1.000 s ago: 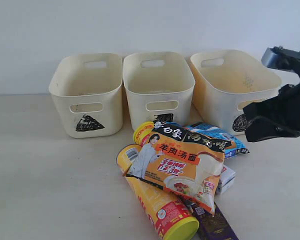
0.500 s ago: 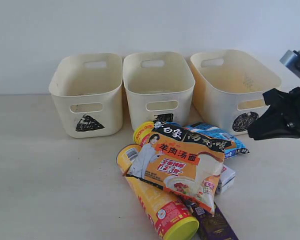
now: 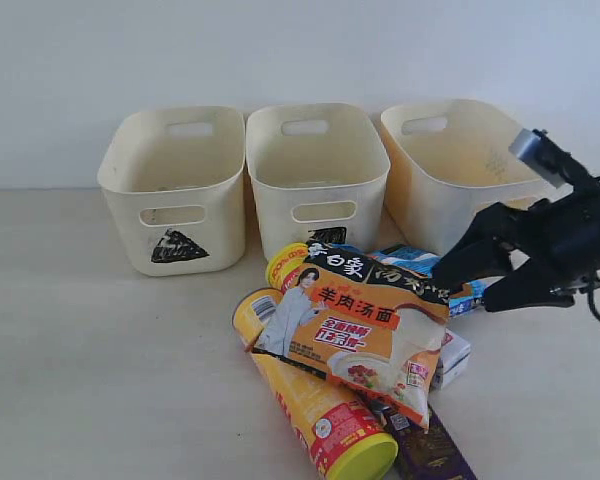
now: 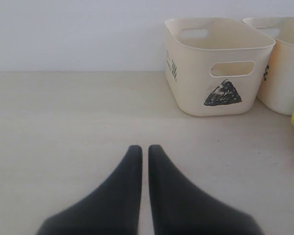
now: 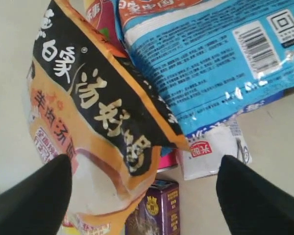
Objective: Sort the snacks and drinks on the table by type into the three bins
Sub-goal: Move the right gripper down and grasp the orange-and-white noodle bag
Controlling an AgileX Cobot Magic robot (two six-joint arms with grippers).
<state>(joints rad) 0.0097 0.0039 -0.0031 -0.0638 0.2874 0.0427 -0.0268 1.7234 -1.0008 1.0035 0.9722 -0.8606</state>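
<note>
Right gripper (image 3: 465, 290), jaws wide and empty, hovers over the orange noodle packet (image 3: 365, 325) and blue packet (image 3: 435, 268) heaped on the bench (image 3: 80, 380). Left gripper (image 4: 144, 152) rests closed, empty, well apart. Sorting looks barely begun. Next, the right gripper should descend and close on one packet.

Bare white wall (image 3: 80, 60) under soft, even light
</note>
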